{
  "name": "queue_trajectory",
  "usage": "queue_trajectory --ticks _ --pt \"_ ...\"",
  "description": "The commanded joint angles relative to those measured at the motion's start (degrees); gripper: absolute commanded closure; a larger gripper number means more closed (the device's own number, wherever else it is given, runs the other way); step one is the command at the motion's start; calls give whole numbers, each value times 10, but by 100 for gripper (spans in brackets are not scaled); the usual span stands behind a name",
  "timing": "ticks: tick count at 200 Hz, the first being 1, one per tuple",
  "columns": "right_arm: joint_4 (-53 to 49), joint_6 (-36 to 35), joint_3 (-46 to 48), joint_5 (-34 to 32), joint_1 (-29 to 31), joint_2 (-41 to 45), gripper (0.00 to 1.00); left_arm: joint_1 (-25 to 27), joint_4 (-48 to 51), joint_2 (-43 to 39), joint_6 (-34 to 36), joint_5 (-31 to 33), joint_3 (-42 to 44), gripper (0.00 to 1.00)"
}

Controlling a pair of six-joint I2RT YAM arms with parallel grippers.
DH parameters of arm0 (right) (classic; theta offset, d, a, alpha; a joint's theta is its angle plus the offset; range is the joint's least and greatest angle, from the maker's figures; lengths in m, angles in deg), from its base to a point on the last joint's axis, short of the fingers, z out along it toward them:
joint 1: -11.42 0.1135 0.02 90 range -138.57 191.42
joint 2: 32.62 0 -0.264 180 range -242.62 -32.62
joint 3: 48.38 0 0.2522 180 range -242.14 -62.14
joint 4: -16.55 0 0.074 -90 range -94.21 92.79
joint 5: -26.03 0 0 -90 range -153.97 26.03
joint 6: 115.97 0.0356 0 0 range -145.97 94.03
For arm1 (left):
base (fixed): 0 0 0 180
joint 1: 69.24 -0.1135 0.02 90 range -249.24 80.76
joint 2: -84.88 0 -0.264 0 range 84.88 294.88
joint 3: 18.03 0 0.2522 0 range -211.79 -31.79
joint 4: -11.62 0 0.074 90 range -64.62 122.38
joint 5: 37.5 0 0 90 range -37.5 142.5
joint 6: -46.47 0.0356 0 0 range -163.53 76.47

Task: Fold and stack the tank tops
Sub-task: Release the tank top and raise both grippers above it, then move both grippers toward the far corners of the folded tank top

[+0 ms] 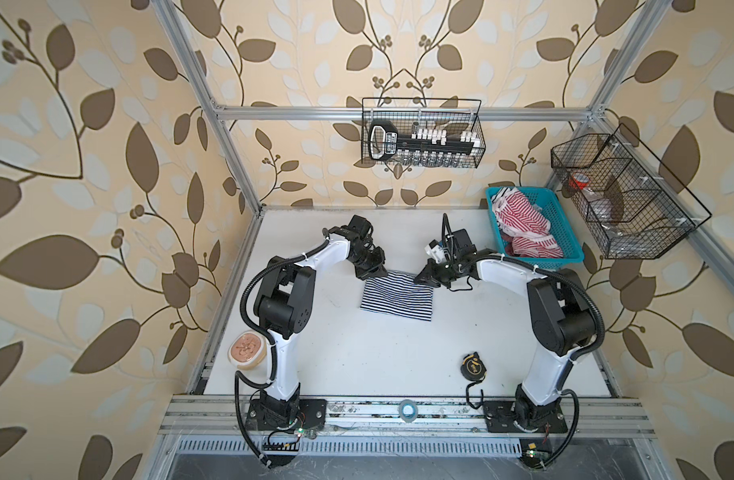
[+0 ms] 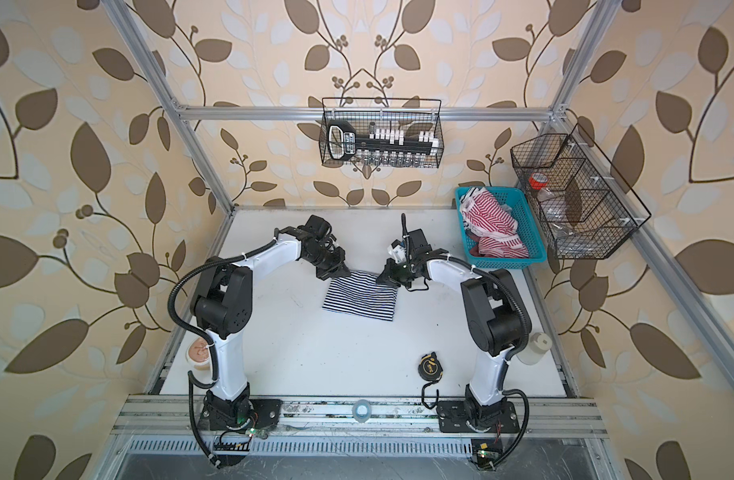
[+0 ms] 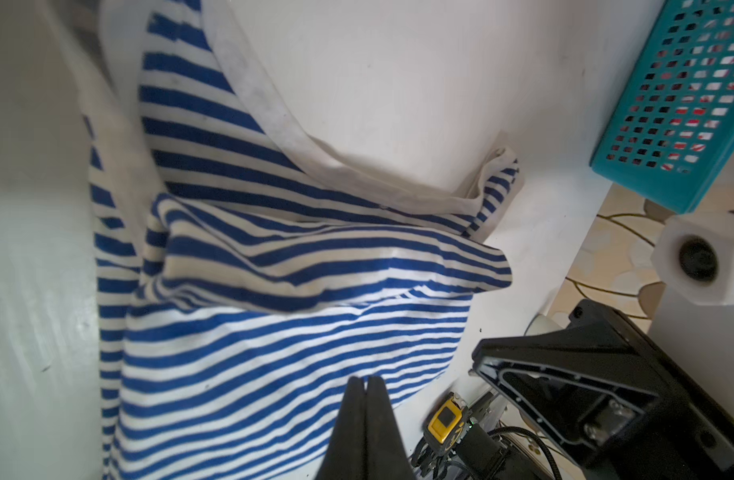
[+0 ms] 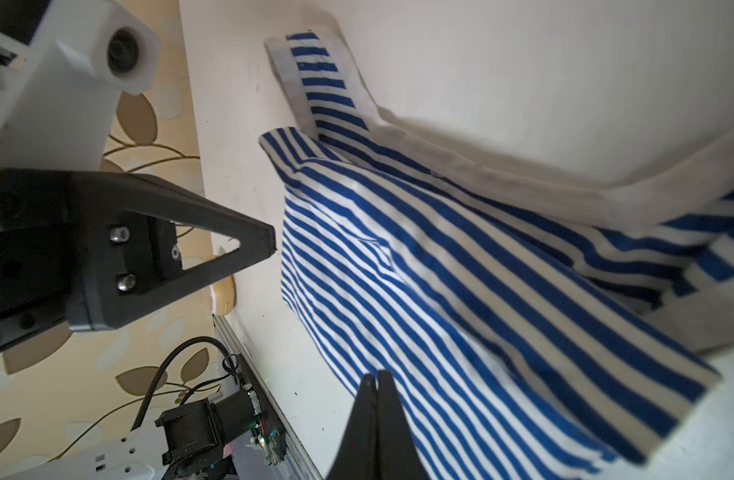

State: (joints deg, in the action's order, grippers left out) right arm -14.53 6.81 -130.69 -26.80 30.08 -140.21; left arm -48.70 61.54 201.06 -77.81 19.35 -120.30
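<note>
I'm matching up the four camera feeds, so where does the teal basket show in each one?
In a top view: teal basket at the table's far right corner, holding red-and-white striped cloth.
In a top view: basket at that same far right corner.
Left wrist: basket in view beyond the navy-and-white tank top.
Right wrist: not in it.
Shared landmark: the navy-and-white tank top, in all four views.

White counter [image 1: 357, 353]. Lying on it: folded navy-and-white tank top [image 1: 398, 297], mid-far; teal basket [image 1: 565, 226], far right corner; black-and-yellow tape measure [image 1: 473, 366], near right; round lidded tub [image 1: 247, 349], left edge.
</note>
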Motion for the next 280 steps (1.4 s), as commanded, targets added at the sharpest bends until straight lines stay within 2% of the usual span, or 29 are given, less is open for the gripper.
queue_trajectory --ticks 1,75,117,159,191,212,221,254,280 --pt "12 -2 -11 19 -9 -25 100 -7 7 20 26 -24 -36 100" --pt "43 9 -24 39 -55 -89 100 -20 9 104 38 -36 -93 100" --pt "102 50 -23 60 -73 -117 100 -37 3 125 36 -39 -102 100" --pt "110 58 -24 68 -76 -124 100 -45 2 123 37 -51 -122 100" --pt "108 56 -39 74 -75 -91 100 -47 39 88 58 -47 -183 99" --pt "98 47 -31 74 -73 -52 100 -50 85 42 92 -19 -205 92" --pt "95 44 -29 73 -72 -29 96 -49 109 19 110 4 -205 88" --pt "86 27 25 64 -72 58 71 -50 194 -62 147 145 -153 58" --pt "76 11 72 56 -73 120 63 -50 188 -108 162 150 -65 37"
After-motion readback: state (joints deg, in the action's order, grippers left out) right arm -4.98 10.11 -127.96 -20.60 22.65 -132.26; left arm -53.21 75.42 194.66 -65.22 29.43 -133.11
